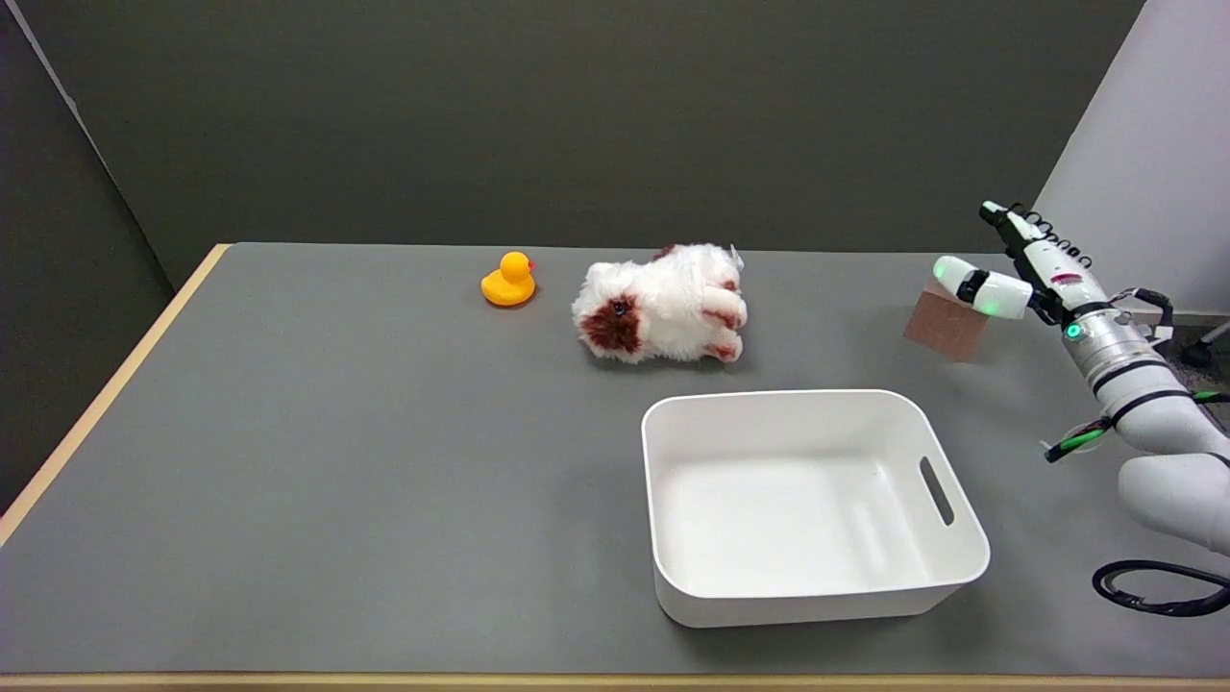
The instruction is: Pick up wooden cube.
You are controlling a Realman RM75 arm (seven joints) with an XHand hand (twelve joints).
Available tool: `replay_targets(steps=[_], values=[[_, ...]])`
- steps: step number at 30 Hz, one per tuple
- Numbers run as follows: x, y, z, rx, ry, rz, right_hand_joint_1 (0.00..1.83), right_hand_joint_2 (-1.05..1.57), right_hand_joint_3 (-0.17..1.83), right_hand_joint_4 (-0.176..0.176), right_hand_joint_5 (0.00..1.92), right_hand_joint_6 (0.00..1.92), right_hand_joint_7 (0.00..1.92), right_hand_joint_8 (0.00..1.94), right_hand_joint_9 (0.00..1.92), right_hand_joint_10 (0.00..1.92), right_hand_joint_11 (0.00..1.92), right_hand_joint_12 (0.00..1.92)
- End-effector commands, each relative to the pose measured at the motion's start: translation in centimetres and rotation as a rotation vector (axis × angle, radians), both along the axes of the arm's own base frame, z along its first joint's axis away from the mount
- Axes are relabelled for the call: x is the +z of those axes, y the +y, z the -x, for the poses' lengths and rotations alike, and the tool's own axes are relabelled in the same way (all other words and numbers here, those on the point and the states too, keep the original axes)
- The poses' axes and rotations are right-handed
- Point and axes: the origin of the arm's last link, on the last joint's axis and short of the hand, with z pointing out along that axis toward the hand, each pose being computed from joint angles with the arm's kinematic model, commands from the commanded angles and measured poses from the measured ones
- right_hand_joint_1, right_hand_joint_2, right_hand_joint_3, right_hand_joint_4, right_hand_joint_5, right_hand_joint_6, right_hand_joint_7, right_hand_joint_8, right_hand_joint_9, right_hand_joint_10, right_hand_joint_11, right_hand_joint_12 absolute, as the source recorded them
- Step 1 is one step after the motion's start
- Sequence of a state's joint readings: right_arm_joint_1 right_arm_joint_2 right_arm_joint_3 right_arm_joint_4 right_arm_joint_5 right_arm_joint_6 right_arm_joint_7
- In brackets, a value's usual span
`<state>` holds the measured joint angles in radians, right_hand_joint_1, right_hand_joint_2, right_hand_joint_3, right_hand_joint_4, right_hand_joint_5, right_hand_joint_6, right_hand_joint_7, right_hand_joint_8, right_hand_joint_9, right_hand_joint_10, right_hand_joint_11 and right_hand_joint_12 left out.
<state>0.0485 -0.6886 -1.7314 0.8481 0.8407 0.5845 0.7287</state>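
Head view is showing the wooden cube [945, 327] sitting on the grey table [336, 461] near its far right edge. The right hand [1009, 274] is hovering over the cube's upper right side, one white finger [971, 284] lying across the cube's top edge; whether it is touching cannot be told. The fingers are standing apart and are holding nothing. A white bin [812, 505] with a slot handle is sitting nearer the camera, left of the arm and well apart from the cube. A white-and-brown plush toy [663, 303] is lying on its side well to the cube's left, and a yellow rubber duck [508, 281] is standing just left of it. A black cable loop [1153, 584] is resting at the lower right by the arm.
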Motion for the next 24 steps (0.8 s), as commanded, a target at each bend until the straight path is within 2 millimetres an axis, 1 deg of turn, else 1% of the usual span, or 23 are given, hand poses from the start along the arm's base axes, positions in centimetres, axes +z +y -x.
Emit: replay_targets(steps=[1,8,13,19,24], values=[[2.3,0.6,1.9,-0.125,0.056,0.071,0.3,0.44,0.93,0.022,0.01,0.18,0.0,0.1,0.0,0.3,0.0,0.77],[1.7,-0.5,2.7,-0.156,0.06,0.055,0.31,0.44,0.93,0.025,0.01,0.18,0.0,0.09,0.0,0.29,0.0,0.76],[1.0,-1.4,2.8,-0.16,0.059,0.033,0.3,0.44,0.93,0.027,0.01,0.18,0.0,0.1,0.0,0.3,0.0,0.76],[0.5,-2.0,2.9,-0.167,0.057,0.016,0.29,0.45,0.93,0.028,0.01,0.2,0.0,0.12,0.0,0.31,0.0,0.78],[0.3,-2.1,3.2,-0.18,0.052,0.013,0.29,0.45,0.94,0.028,0.02,0.19,0.01,0.11,0.0,0.31,0.0,0.79]])
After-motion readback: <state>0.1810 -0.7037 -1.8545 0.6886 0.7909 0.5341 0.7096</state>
